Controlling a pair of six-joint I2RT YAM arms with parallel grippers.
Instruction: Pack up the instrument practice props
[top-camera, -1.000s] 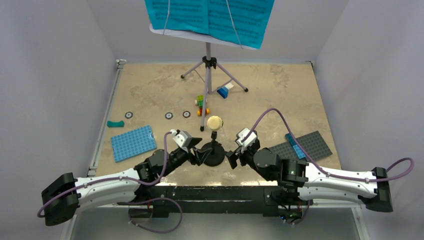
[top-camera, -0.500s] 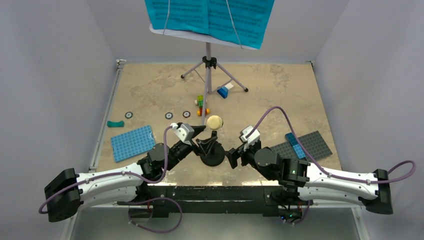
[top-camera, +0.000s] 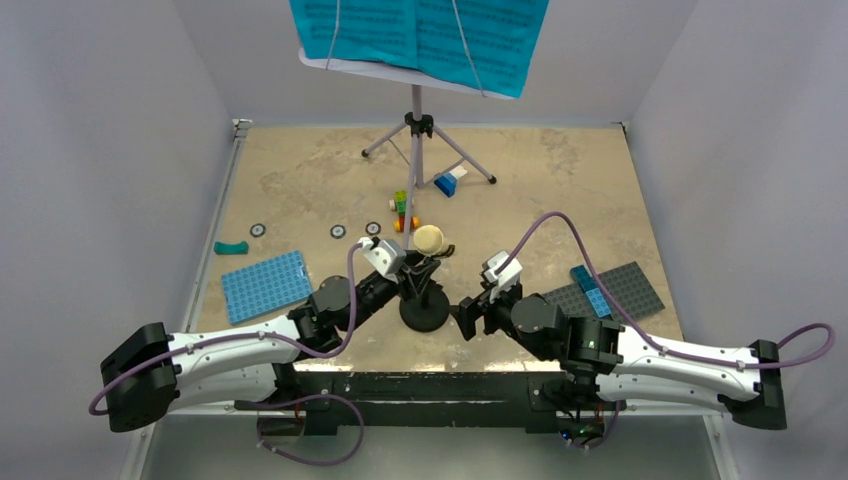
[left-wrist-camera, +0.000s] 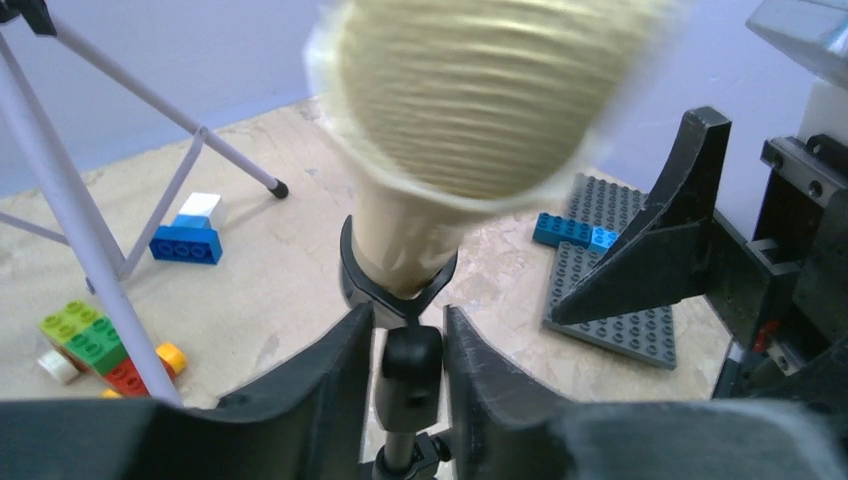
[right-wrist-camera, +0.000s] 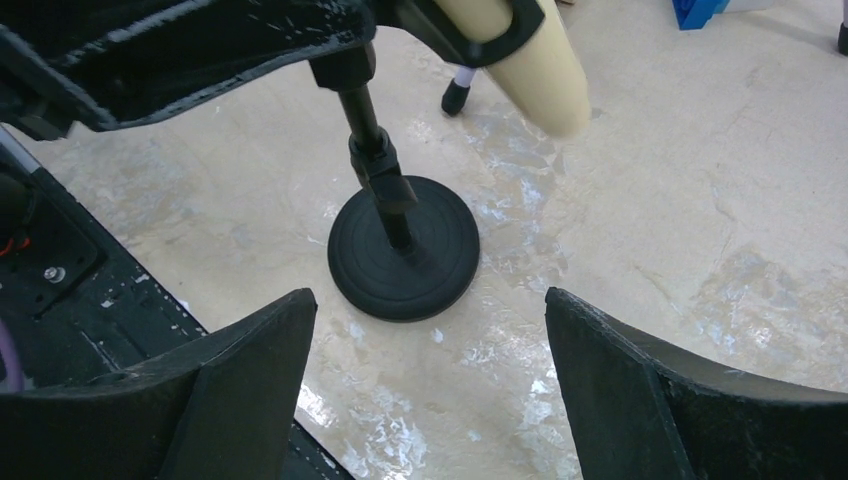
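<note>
The black round-based mic stand (top-camera: 424, 312) stands at the near middle of the table with the cream cone-shaped microphone (top-camera: 429, 238) in its clip. My left gripper (top-camera: 414, 272) is shut on the stand's top joint (left-wrist-camera: 411, 362), just under the microphone (left-wrist-camera: 480, 100). My right gripper (top-camera: 470, 314) is open and empty, raised well above the table, right of the stand. The lavender music stand (top-camera: 390, 70) on its silver tripod (top-camera: 418, 135) stands at the back, holding teal sheet-music pages (top-camera: 420, 30).
A blue baseplate (top-camera: 265, 285) lies at the left and a grey baseplate (top-camera: 615, 290) with blue bricks at the right. Small coloured bricks (top-camera: 405, 212) and a blue-and-white brick (top-camera: 447, 183) lie near the tripod. A teal piece (top-camera: 231, 247) lies far left.
My left gripper has risen from beside the stand's upper part to its top joint and closed round it. The microphone has shifted slightly away. My right gripper has barely moved.
</note>
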